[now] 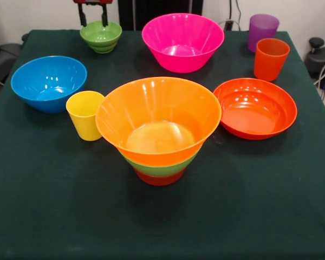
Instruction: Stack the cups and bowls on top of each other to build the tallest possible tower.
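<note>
Three bowls nested form the tower (158, 130) mid-table | gripper (93, 23) spread wide, empty, over the small green bowl (101, 36) far behind the tower | step: grasping it | next: close on rim, lift.

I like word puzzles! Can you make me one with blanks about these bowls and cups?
1. The tower has a ___ bowl on top.
2. The yellow cup stands beside the ___ bowl.
3. The gripper hangs over the small ___ bowl.
4. The purple cup stands behind the ___ cup.

Missing words: yellow-orange, blue, green, orange.
</note>
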